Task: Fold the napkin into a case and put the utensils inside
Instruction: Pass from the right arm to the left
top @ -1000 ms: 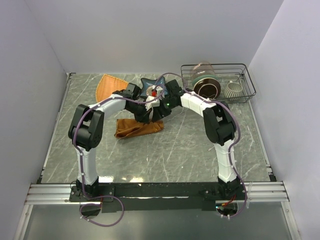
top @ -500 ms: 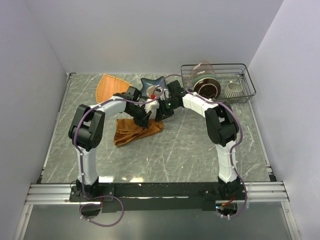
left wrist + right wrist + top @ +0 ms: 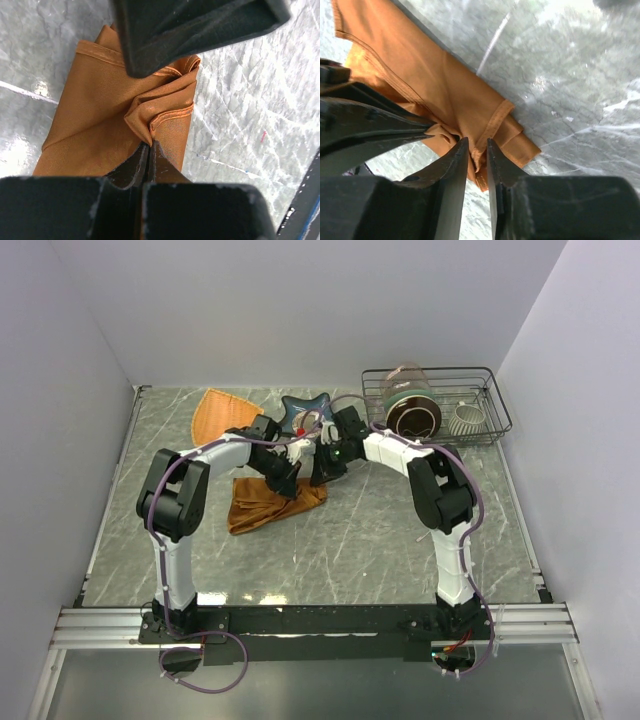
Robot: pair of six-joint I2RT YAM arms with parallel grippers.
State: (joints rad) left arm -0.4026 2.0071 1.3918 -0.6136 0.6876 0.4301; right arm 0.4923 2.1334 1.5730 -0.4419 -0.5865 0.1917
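Rust-orange napkin lies bunched on the table left of centre, with the left gripper pinched tight on a raised fold at its right end and the right gripper just beside it, jaws narrowed onto the hemmed corner.

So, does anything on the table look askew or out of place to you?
Yes: the rust-orange cloth napkin lies skewed, its right end bunched into uneven folds where the left gripper and right gripper pinch it.
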